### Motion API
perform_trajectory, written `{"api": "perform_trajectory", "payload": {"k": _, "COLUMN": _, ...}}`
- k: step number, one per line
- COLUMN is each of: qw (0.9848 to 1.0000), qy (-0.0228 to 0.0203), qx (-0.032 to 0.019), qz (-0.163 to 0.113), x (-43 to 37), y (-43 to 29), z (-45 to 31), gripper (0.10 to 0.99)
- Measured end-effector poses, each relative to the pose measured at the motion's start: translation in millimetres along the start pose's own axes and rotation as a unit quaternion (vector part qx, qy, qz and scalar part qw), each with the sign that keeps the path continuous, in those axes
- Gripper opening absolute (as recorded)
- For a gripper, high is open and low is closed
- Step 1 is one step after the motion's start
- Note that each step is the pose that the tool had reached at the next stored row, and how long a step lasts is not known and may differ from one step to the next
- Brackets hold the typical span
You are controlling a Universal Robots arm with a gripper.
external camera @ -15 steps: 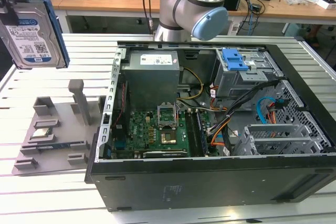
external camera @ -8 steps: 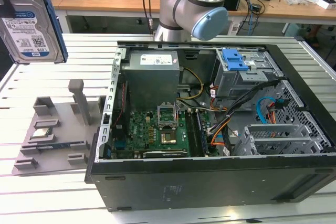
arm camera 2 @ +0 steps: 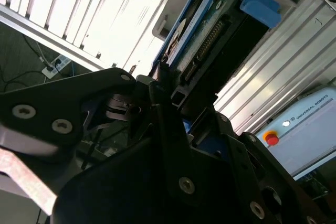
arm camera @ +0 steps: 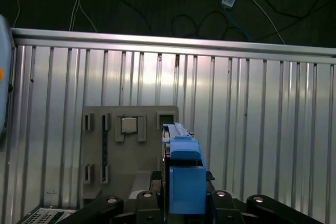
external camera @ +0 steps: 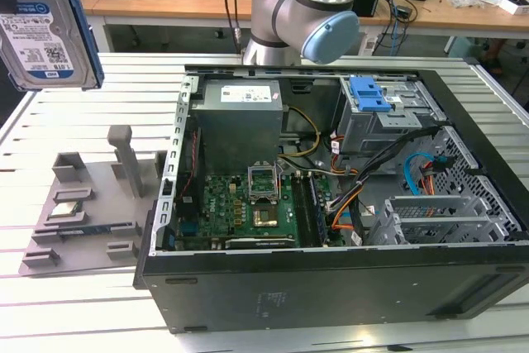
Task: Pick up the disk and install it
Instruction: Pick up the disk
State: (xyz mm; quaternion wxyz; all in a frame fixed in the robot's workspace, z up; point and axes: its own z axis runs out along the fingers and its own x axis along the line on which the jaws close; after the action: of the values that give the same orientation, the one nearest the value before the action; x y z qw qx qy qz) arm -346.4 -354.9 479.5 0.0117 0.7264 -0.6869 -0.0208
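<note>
Above the table [external camera: 74,312], near its edge at the exterior view's left, the disk [external camera: 41,26] hangs in the air, the fingers [arm camera: 157,178] pinching its blue frame. Under it lies a grey fixture plate [external camera: 91,204]; more to the right stands the open computer case [external camera: 331,287].

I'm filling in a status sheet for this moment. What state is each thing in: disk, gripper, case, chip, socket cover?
disk: held aloft, outside the case.
gripper: shut on the disk.
case: lying on its side, open, side panel off.
chip: lying flat in the grey holder.
socket cover: raised.
</note>
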Motion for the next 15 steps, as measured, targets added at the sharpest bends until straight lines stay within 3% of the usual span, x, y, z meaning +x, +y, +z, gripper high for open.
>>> {"api": "perform_trajectory", "payload": {"k": 15, "qw": 1.0000, "qy": 0.0000, "qx": -0.0005, "qz": 0.000, "x": -1.3, "y": 0.4, "z": -27.4, "gripper": 0.369}}
